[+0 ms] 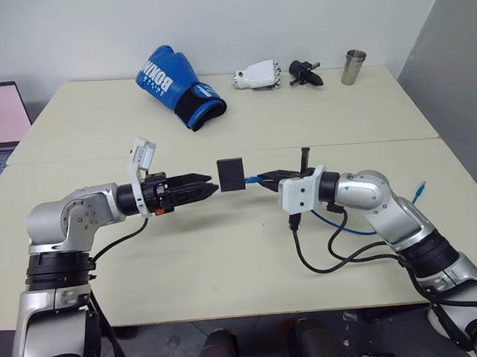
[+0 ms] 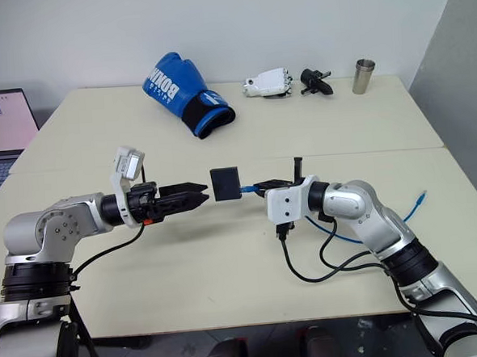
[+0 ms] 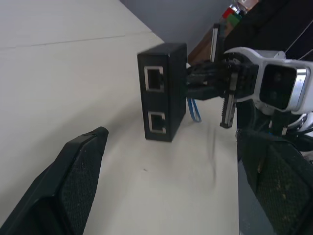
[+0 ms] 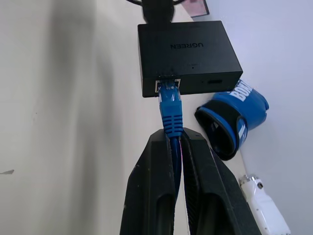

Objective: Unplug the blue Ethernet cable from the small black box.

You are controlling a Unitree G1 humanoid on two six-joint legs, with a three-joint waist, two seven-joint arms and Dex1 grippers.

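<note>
cable (image 4: 170, 108) sits pinched in my right gripper (image 4: 177, 142) just behind its ribbed blue boot, so the box (image 1: 232, 174) hangs off the plug above the table (image 1: 227, 252), lifted where the other hand can reach it. my left gripper (image 1: 206, 185) waits level beside the box, jaws wide and empty, likely to brace it. box is matte black, flat and square, with two ports facing left.
</note>
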